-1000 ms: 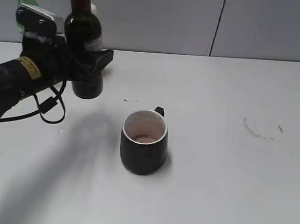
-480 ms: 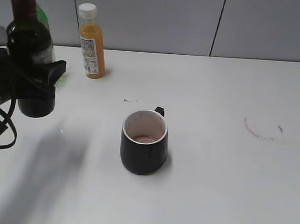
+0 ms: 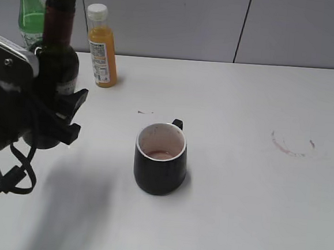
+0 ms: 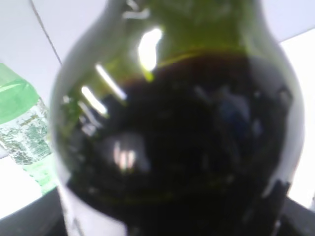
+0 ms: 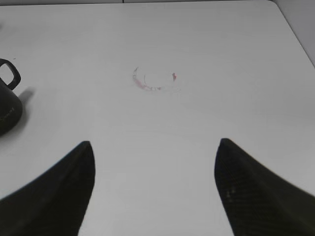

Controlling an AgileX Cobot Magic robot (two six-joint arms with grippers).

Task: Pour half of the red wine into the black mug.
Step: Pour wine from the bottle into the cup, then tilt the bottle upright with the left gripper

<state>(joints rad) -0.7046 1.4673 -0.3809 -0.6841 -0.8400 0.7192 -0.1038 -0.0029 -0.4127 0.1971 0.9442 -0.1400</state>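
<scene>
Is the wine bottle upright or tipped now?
Upright. The wine bottle stands vertical in the left gripper, its open mouth pointing up, away from the black mug.

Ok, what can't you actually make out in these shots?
- Wine bottle: part of its lower body and label, exterior view, is covered by the left gripper.
- Mug: right wrist view, cut off by the left edge.
- Juice bottle: label print too small to read.
- Stain ring: what made it is unclear.

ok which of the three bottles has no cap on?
The dark-green wine bottle held in the left gripper: its mouth is open. The orange juice bottle has a white cap, the green plastic bottle a yellowish one.
</scene>
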